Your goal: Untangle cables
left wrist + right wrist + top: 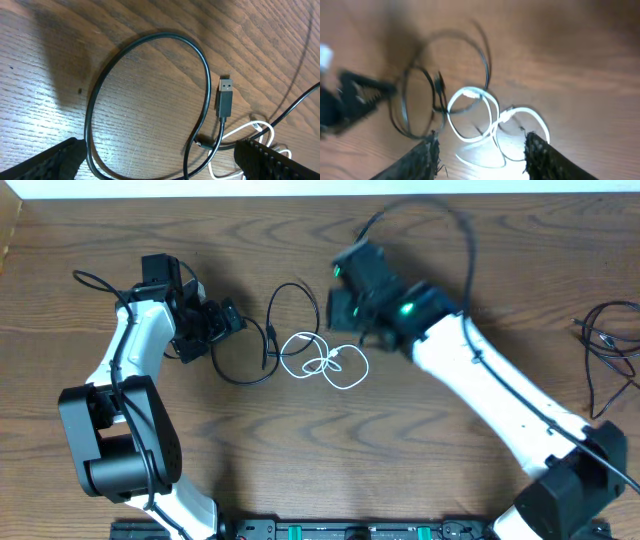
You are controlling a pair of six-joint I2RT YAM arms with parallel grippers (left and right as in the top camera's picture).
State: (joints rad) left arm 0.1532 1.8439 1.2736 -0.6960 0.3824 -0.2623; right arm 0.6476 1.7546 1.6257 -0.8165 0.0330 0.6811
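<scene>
Dark wood-grain bench (300, 450), seen from overhead and from both wrists. I count three thin cords: two black and one white.

(a) The first black cord (165, 34) lies in open loops at mid-bench, between the two arms. My left wrist view shows one large loop of it flat on the wood. One USB plug (225, 97) lies just outside that loop on the right, and a smaller plug end sits below it.

(b) The white cord (322, 362) is coiled in a few small loops just right of the black loops. It overlaps them where the two meet.

(c) The second black cord (588, 375) lies by itself at the far right edge, well apart from the other two.

A thicker black lead (468, 250) arches over the right arm. I do not count it among the three.

Two hands are in view. The left hand (157, 150) is spread wide above the large black loop, with nothing between its fingers (50, 162). The right hand (482, 150) is blurred. Its two fingers stand apart over the white coils. I cannot tell whether they touch the cord.
</scene>
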